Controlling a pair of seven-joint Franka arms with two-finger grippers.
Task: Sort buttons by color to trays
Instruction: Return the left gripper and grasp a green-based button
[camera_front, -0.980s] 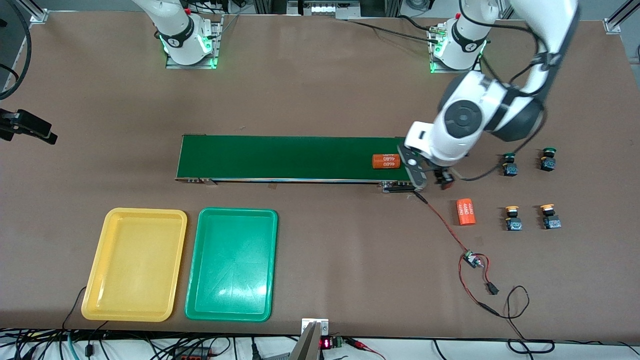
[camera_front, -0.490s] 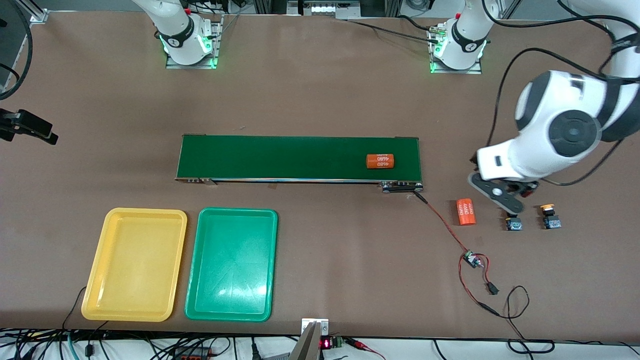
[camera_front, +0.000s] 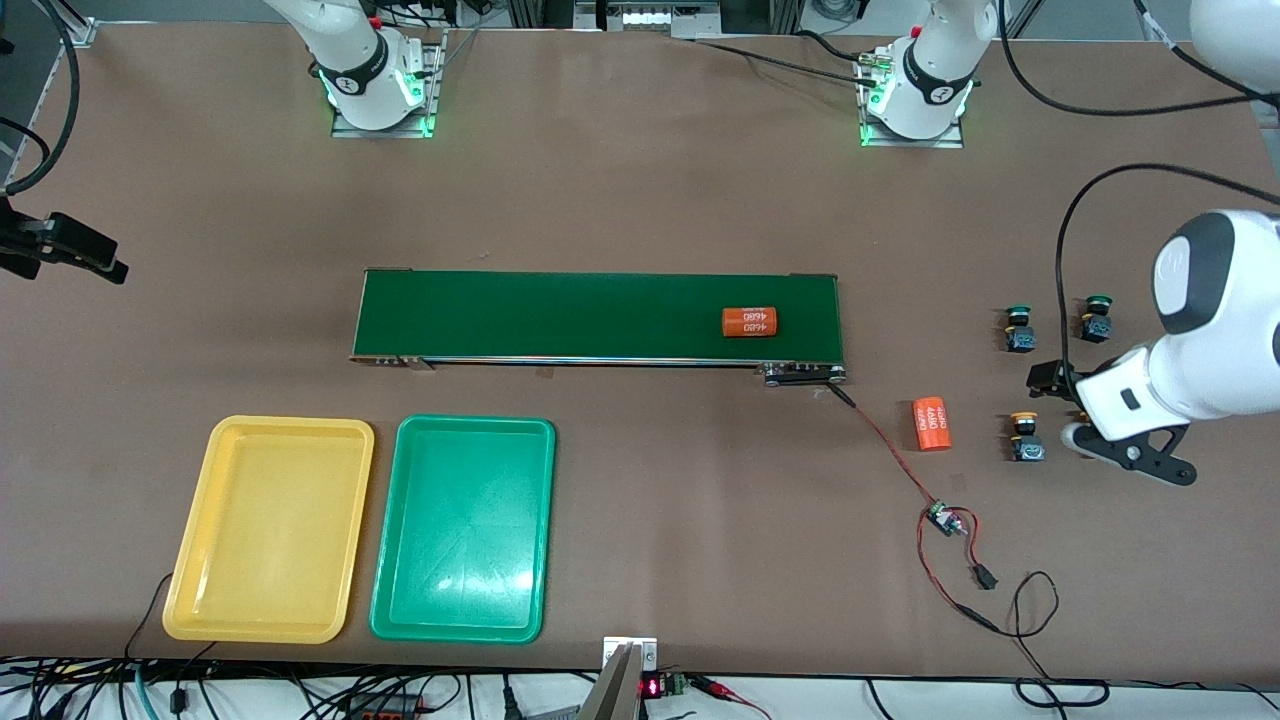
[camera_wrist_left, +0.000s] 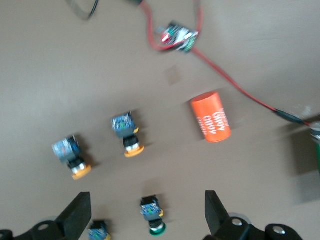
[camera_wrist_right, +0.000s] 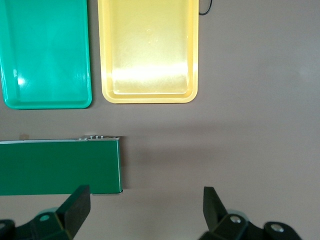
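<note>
buttons, four small push-button switches with black blocky bodies, sit loose on the brown table at the left arm's end: two green-capped buttons (camera_front: 1019, 329) (camera_front: 1097, 319) in the row farther from the front camera, and two with yellow-orange caps, of which one yellow-capped button (camera_front: 1025, 437) shows in the front view while the other yellow-capped button (camera_wrist_left: 72, 158) is hidden there by the arm and shows only in the left wrist view. none has reached the shallow yellow plastic tray (camera_front: 190, 590) or the green plastic tray (camera_front: 388, 600) beside it, both empty at the right arm's end, so sorting has not begun.

the step in hand looks like the approach for a first pick. the left gripper (camera_wrist_left: 148, 216) hangs over the button cluster with its jaws spread wide, holding nothing. next it should centre on one cap, come down and close on the body. the right gripper (camera_wrist_right: 146, 212) waits, released and empty, over bare table near the end of the long dark-green conveyor belt (camera_front: 560, 315), which carries an orange printed cylinder (camera_front: 750, 321); a second orange cylinder (camera_front: 931, 424) lies near the buttons.
</note>
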